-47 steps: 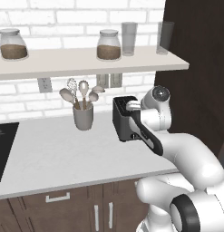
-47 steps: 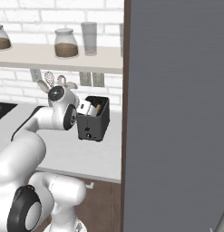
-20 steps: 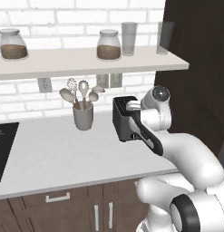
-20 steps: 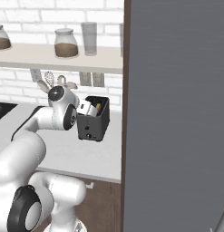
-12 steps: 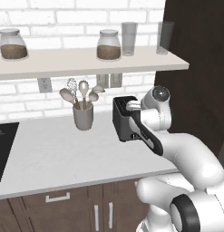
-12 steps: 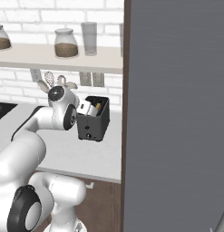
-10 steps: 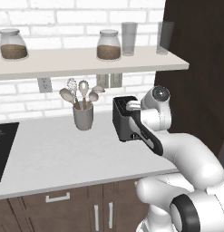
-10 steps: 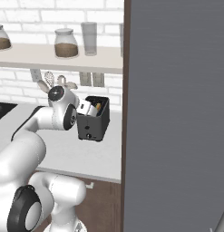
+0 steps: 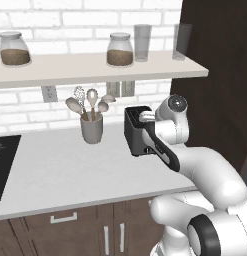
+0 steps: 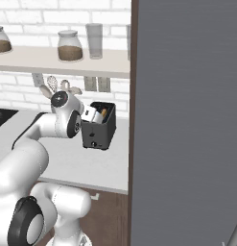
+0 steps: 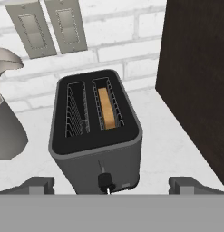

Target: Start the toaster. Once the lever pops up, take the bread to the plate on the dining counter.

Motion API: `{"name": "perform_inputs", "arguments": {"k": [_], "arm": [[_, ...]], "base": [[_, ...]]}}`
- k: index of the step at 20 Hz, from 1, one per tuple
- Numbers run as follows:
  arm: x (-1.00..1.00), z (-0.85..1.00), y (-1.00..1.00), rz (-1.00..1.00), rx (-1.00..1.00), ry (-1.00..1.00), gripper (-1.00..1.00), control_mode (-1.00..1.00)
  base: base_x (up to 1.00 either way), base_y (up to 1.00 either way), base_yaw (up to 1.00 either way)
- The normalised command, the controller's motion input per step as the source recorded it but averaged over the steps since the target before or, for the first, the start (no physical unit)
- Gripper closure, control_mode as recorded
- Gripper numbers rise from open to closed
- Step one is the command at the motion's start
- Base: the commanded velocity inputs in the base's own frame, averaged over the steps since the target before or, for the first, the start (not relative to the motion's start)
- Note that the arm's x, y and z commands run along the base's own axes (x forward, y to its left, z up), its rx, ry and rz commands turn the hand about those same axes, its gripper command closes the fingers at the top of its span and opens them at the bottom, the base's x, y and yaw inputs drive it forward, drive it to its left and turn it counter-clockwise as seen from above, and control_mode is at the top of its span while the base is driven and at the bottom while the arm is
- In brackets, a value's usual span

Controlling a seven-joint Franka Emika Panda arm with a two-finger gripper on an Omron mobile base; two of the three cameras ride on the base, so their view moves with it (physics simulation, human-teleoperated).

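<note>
Your gripper (image 11: pixel 109 185) has its jaws spread wide, one dark tip at each lower corner of the hand view, with nothing between them. You are looking down on the toaster (image 11: pixel 96 138), which sits between those tips on the pale worktop (image 9: pixel 60 170). The bread (image 11: pixel 107 108) stands sunk in the right-hand slot (the left slot holds only its wire rack). The lever (image 11: pixel 104 181) is low on the narrow end facing you.

From the left base view, the toaster (image 9: pixel 136 131) stands on the worktop with the arm's wrist pressed close beside it, and a grey utensil cup (image 9: pixel 92 128) stands to its left. Above runs a shelf (image 9: pixel 95 67) with two jars and two glasses. In the right base view the toaster (image 10: pixel 99 127) sits just beside a tall dark panel (image 10: pixel 187 120), and a sliver of tan shows in its top.
</note>
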Motion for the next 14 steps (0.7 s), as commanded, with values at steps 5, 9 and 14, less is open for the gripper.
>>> {"name": "perform_inputs", "arguments": {"k": [5,9,14], "arm": [[0.00,0.00,0.00,0.00,0.00,0.00,-1.00,-1.00],[0.00,0.00,0.00,0.00,0.00,0.00,-1.00,-1.00],[0.00,0.00,0.00,0.00,0.00,0.00,-1.00,-1.00]], "base": [[0.00,0.00,0.00],[0.00,0.00,0.00],[0.00,0.00,0.00]]}}
